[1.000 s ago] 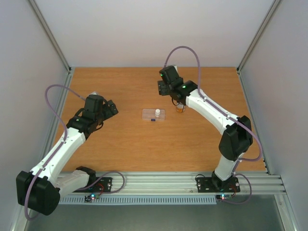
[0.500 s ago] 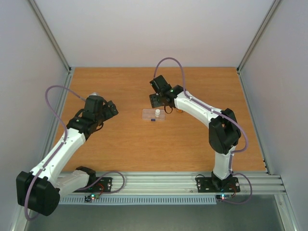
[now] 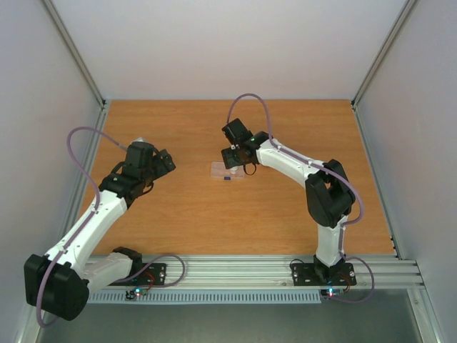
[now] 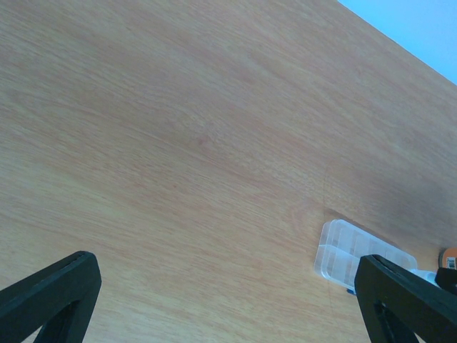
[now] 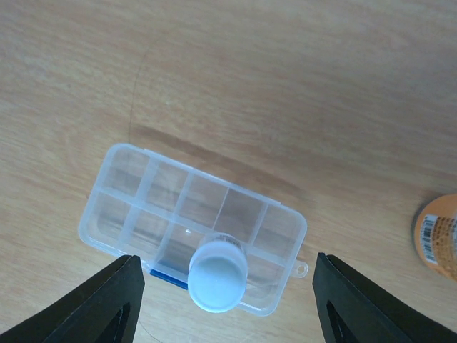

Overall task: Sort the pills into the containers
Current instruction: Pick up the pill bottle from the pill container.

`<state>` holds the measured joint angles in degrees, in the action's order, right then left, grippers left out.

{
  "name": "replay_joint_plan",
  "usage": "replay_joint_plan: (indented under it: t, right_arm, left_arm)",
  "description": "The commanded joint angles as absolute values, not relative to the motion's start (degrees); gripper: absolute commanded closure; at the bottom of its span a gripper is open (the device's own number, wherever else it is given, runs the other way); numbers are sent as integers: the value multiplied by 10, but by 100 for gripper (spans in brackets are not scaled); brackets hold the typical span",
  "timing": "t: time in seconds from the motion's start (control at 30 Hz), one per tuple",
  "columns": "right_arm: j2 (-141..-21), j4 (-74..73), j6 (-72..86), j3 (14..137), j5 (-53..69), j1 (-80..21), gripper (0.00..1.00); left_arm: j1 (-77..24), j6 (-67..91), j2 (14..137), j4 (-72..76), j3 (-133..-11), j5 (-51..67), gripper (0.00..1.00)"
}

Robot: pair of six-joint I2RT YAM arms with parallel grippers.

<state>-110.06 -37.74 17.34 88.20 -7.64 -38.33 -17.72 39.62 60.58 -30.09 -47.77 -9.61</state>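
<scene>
Near the middle of the wooden table (image 3: pixel 186 214) the clear pill box (image 5: pixel 143 207) lies flat, its 10 cells set in 2 rows of 5. The right gripper (image 5: pixel 227 266) hangs directly above it, pointing down, with its jaws spread wide. In the right wrist view the 2 black fingers (image 5: pixel 96 304) frame the box from either side and touch nothing.

A white round cap (image 5: pixel 218 273) sits on the box over the row nearer the fingers, about where the 3rd and 4th cells meet. I cannot tell whether it rests on the lid or inside a cell. A small dark blue piece (image 5: pixel 167 277) lies against that same long edge, just beside the cap and partly under the plastic. From above it shows as a dark speck on the box's near side. Other pills are too small to make out.

An orange bottle (image 5: pixel 438 239) with a barcode label lies on the wood to the right of the box, apart from it.

The left gripper (image 4: pixel 225 264) is over bare wood, well to the left of the box. Its jaws are also wide apart and hold nothing. Its camera catches the box low and to the right, partly behind 1 finger.
</scene>
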Motion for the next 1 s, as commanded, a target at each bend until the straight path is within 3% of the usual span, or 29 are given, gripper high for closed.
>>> replay_joint_plan:
  t: [0.0,0.63,0.97]
  right_arm:
    - [-1119,-381,181,870,-60,-390,33]
    - [-1154,-381,177,868,-60,-390,40]
    - [-1157,-381,173,869,-55,-390,60]
  left_arm:
    - [-178,396,607,-278,-475,-91,1]
    - [-178,389,618,-274,-478,-92,1]
    - [-178,388,621,-272,-478,-93,1]
